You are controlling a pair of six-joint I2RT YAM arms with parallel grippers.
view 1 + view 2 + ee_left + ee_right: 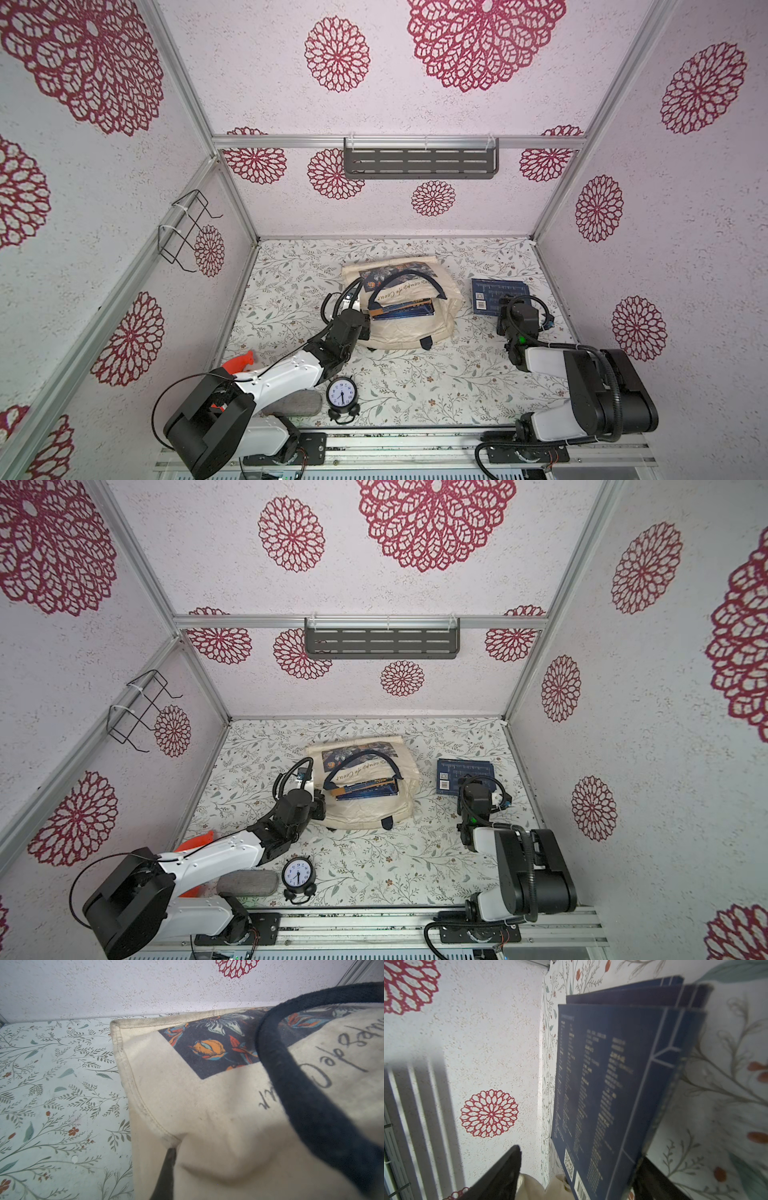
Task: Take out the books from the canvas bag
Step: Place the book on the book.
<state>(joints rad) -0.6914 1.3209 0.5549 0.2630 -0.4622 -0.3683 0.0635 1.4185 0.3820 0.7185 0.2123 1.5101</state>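
Now, in a top view your left gripper (365, 322) pinches the canvas bag (415, 334) by its edge, books (402, 309) just beside its jaws. Left wrist view: its cloth bunches at those jaws. Right wrist view: your right gripper (580, 1153) is spread wide, navy book stack (612, 1084) between its jaws.

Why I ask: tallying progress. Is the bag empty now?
No, in both top views dark blue books sit in the open mouth of the bag.
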